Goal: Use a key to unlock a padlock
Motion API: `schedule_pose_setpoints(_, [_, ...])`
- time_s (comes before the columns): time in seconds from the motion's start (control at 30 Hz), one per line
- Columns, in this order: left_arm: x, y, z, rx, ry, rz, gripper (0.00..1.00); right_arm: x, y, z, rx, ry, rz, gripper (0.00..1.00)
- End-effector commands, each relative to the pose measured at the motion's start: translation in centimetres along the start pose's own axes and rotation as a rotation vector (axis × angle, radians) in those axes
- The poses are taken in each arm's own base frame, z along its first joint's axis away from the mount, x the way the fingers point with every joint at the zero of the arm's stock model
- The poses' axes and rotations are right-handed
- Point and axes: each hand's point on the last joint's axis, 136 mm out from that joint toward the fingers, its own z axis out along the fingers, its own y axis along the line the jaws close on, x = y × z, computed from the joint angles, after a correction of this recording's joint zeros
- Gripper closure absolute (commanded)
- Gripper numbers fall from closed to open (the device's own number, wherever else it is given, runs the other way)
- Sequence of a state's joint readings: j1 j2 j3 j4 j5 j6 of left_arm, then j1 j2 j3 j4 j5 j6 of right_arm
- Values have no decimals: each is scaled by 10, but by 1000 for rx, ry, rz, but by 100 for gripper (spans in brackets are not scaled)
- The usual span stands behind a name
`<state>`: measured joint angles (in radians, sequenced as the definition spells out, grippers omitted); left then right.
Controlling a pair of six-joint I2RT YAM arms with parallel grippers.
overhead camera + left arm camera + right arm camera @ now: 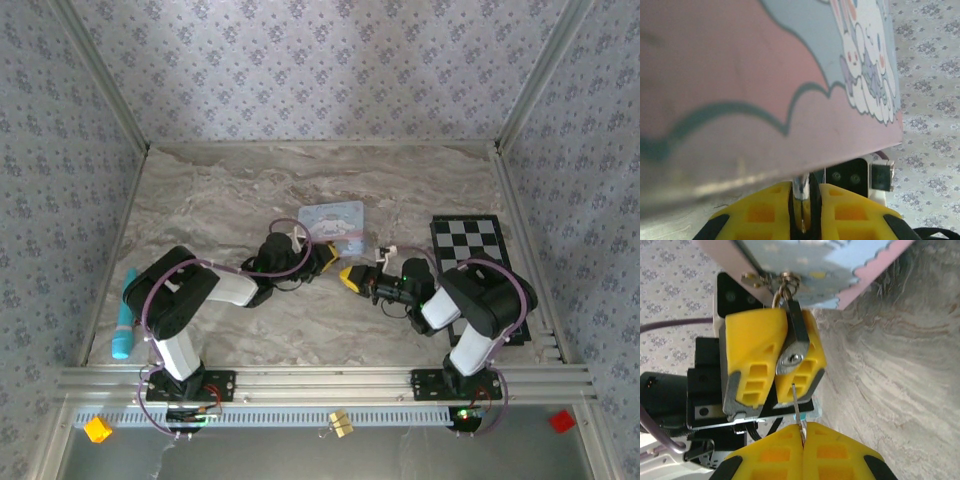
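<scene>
**Key poised just short of the padlock on the cartoon tin**

The marbled tabletop (pixel 200 200) carries a black-and-white checkered board (pixel 470 240) on its right side and a teal tool (pixel 124 315) along its left edge. The left arm (pixel 215 287) and the right arm (pixel 478 300) both reach inward and meet near the middle of the tabletop. They meet just in front of a pale blue and pink cartoon tin (pixel 332 222).

From the right wrist, the tin's edge hangs overhead, with a small metal clasp (pixel 782 280) on it. The left jaws, yellow with square cut-outs, are closed tight on the padlock (pixel 795 342). It is a small dark block with a pale metal keyhole face. Its shackle rises from between the jaws and hooks into the clasp, so the lock sits right at the tin's edge.

The right jaws are pressed fully together on the key (pixel 796 407). Only its thin metal blade sticks out from between them. The blade points up at the keyhole face, and its tip lies just below the keyhole, close to it but not inside.

On the front rail lie a yellow block (pixel 97 429), a red block (pixel 562 421) and a small brass-coloured lock (pixel 341 423), well apart from one another.
</scene>
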<state>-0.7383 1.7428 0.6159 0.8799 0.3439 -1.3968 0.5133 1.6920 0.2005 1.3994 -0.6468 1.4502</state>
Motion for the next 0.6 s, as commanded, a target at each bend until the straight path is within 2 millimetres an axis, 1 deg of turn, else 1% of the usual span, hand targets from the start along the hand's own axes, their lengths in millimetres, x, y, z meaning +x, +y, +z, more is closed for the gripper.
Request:
schedule_pose_setpoints(0.0, [-11,-34,-1,121,-34,34,100,3,1,-4,0,-7,-24,100])
schedule_pose_setpoints(0.07, [-10,-39,-2,140,-28,35,100,3,-2,-5,9,-12,-22,100])
schedule_pose_setpoints(0.13, [-7,-39,-3,141,-22,31,100,3,-2,-4,8,-13,-24,100])
schedule_pose_setpoints(0.27, [-4,-39,-6,147,-12,31,100,-1,10,0,-22,-13,-39,100])
schedule_pose_setpoints(0.37, [1,-40,-8,149,6,38,100,-1,14,-1,-32,-15,-41,100])
schedule_pose_setpoints(0.57, [6,-32,-12,115,19,53,100,-2,19,-2,-47,-13,-46,100])
